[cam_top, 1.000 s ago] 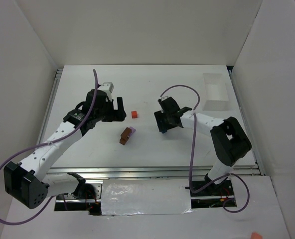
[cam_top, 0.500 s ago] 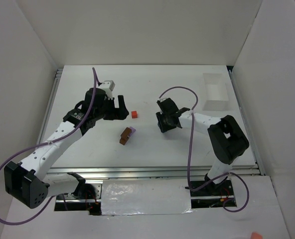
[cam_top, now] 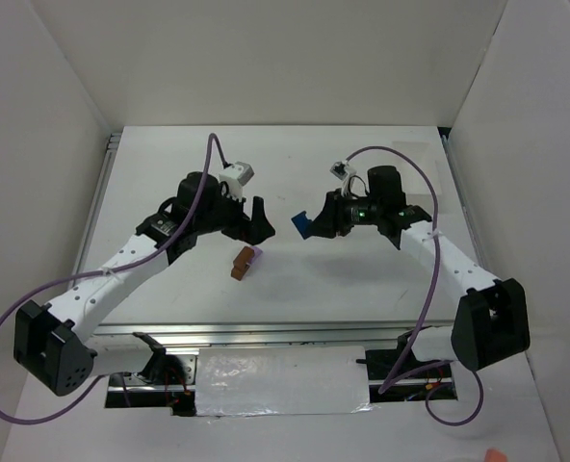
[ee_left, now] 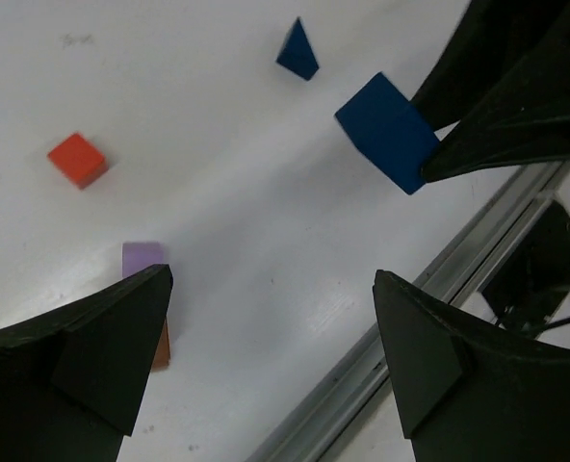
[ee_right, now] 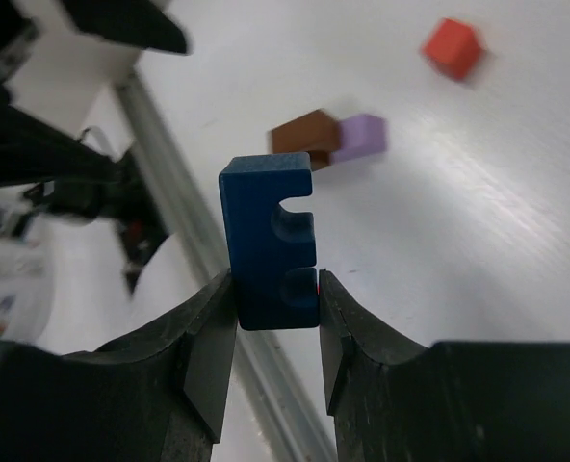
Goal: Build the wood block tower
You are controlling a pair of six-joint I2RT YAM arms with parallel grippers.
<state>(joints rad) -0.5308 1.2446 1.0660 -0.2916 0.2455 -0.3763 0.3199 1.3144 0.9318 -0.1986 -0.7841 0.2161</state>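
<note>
Block in hand: my right gripper [ee_right: 273,289] is pinched on the notched blue block [ee_right: 271,241], which looks lifted off the table [ee_right: 516,241]. It's gripped low so the notched face stays exposed past the fingertips. Beyond those tips the brown block [ee_right: 304,135] and the purple block [ee_right: 360,136] lie touching, and I read that pair as my tower base. The red cube [ee_right: 452,47] sits further out, apart. My left gripper [ee_left: 271,332] hangs spread wide and empty above that pair, purple just beside one fingertip, probably placed to steady things.
</note>
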